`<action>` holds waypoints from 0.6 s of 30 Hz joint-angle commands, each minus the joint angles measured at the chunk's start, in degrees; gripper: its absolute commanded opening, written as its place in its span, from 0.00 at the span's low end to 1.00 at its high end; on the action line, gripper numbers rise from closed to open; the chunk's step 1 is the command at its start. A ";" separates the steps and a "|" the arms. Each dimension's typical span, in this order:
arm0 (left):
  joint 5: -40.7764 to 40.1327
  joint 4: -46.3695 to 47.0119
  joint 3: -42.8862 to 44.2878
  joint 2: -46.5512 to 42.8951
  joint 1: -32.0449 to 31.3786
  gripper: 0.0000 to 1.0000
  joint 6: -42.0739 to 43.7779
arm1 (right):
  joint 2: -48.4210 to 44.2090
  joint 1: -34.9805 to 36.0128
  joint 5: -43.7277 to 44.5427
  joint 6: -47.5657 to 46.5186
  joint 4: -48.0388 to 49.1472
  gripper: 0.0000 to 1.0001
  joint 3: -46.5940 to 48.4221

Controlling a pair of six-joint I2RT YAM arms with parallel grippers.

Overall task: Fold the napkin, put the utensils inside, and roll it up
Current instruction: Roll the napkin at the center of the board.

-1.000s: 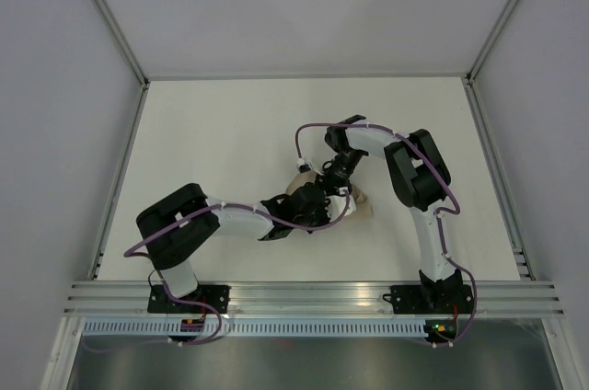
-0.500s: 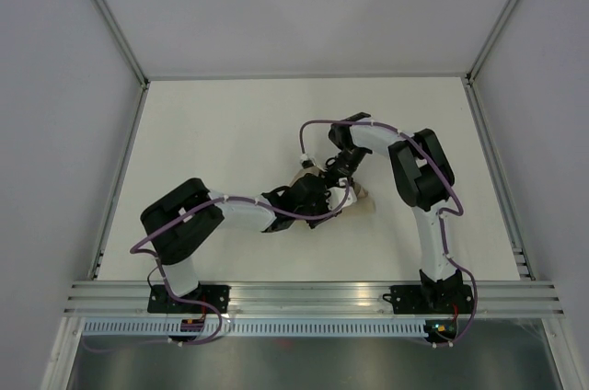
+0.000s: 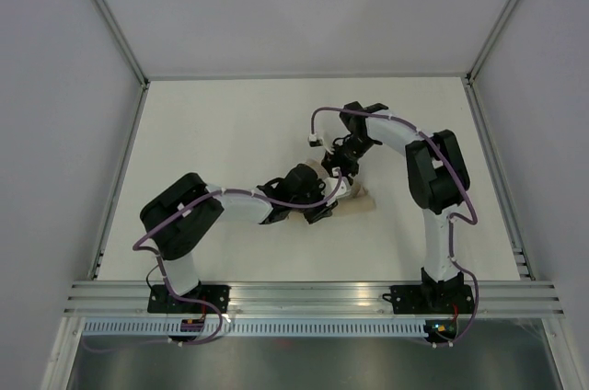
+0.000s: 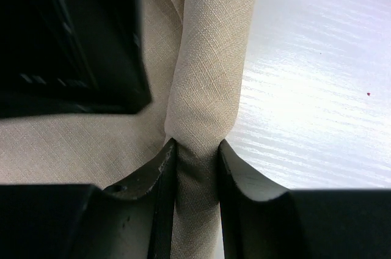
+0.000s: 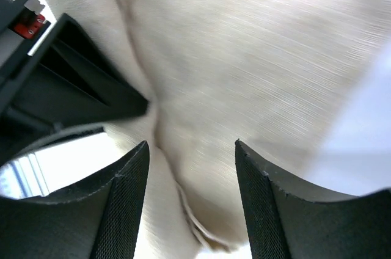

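Top view: napkin (image 3: 359, 200) is bunched into a small beige roll just right of frame centre on the white surface (image 3: 212, 132), mostly covered by both arms. The left claw (image 3: 322, 195) comes in from the lower left and is clenched on the napkin. Left wrist view: its two black fingers (image 4: 162, 179) pinch a narrow rolled tube of cloth at bottom centre. The tube runs to the top edge, with flatter cloth on its left. The right claw (image 3: 339, 166) sits just above the roll in the top view, released. Right wrist view: its prongs are spread apart at the bottom, and cloth fills the frame beyond them.
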 commanded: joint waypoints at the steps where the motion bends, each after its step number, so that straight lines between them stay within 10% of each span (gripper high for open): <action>1: 5.20 -5.34 -0.50 2.78 0.96 0.02 -3.25 | -6.25 -2.85 -0.48 1.32 4.26 0.64 -0.91; 18: 16.37 -6.75 1.09 4.62 5.27 0.02 -11.41 | -38.07 -11.47 0.57 -2.45 24.55 0.70 -29.64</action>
